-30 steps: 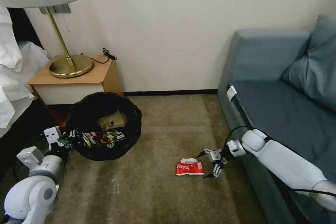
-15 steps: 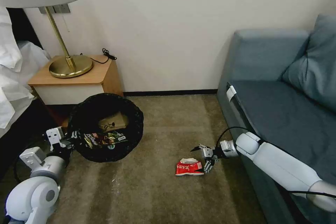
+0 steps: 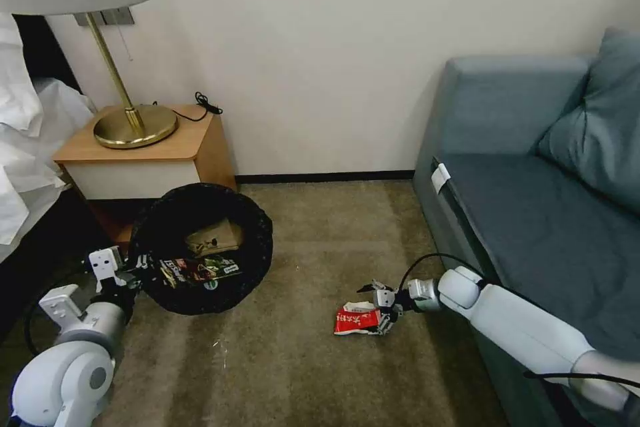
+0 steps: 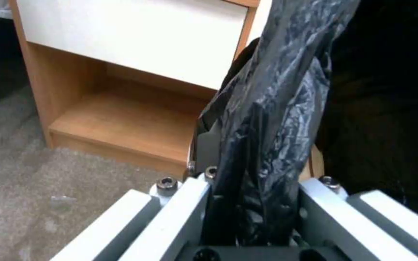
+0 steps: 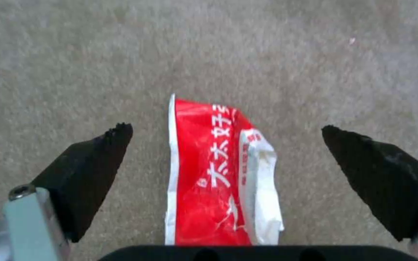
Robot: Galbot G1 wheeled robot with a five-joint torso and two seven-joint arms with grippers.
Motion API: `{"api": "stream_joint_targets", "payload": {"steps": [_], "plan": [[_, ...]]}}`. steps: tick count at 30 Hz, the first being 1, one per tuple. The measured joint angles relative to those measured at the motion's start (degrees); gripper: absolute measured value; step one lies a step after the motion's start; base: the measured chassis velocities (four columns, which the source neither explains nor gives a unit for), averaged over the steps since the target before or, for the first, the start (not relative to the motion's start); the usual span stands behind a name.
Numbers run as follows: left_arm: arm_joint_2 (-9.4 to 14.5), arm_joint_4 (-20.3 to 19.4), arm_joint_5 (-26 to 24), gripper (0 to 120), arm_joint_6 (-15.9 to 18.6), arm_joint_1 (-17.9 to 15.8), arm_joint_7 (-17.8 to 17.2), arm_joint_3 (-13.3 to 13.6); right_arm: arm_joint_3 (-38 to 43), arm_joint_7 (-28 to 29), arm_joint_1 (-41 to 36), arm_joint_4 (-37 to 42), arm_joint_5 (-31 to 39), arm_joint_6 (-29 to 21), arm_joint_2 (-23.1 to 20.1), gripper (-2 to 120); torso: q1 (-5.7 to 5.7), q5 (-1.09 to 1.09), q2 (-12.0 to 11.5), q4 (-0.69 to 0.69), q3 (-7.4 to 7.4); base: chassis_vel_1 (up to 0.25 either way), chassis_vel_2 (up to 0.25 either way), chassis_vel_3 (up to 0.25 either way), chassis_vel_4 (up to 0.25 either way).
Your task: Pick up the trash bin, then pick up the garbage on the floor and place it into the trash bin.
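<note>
Garbage is partly inside the trash bin (image 3: 200, 248) already: a brown paper bag (image 3: 212, 237) and a dark snack wrapper (image 3: 200, 269) lie in its black liner. One red-and-white packet (image 3: 359, 319) is on the carpet (image 3: 300, 360), between the bin and the blue sofa (image 3: 533, 200). The right gripper (image 3: 379, 309) is low over the carpet with its fingers spread wide; in the right wrist view the packet (image 5: 221, 174) lies flat between the two black fingertips (image 5: 93, 163), and neither tip touches it. The left gripper (image 3: 127, 267) is at the left side of the bin, which stands beside the wooden nightstand (image 3: 143, 153). In the left wrist view its fingers are closed on the bin's rim, with the crinkled black bag (image 4: 272, 119) pressed between them.
</note>
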Motion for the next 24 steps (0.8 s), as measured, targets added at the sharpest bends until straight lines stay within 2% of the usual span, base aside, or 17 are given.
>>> {"api": "stream_joint_targets", "payload": {"steps": [4, 17, 24], "plan": [[-0.5, -0.2, 1.0, 1, 0.1, 0.6, -0.1, 0.1, -1.1, 3.5, -0.9, -0.8, -0.1, 0.0, 0.4, 100, 0.0, 0.0, 0.0, 0.0, 0.0, 0.0, 0.0, 0.0, 0.0], [-0.4, -0.3, 1.2, 1, 0.1, 0.9, -0.1, -0.1, -4.1, 8.9, -0.9, -3.2, -1.1, -0.7, 3.3, 100, 0.0, 0.01, 0.0, 0.02, 0.0, 0.0, 0.0, 0.0, 0.0], [0.3, 0.3, 0.9, 1, 0.1, 0.6, -0.1, -0.1, -4.1, 9.6, -0.9, -5.9, -2.9, -0.2, 4.8, 100, 0.0, 0.01, 0.0, 0.02, 0.0, 0.0, 0.0, 0.0, 0.0]]}}
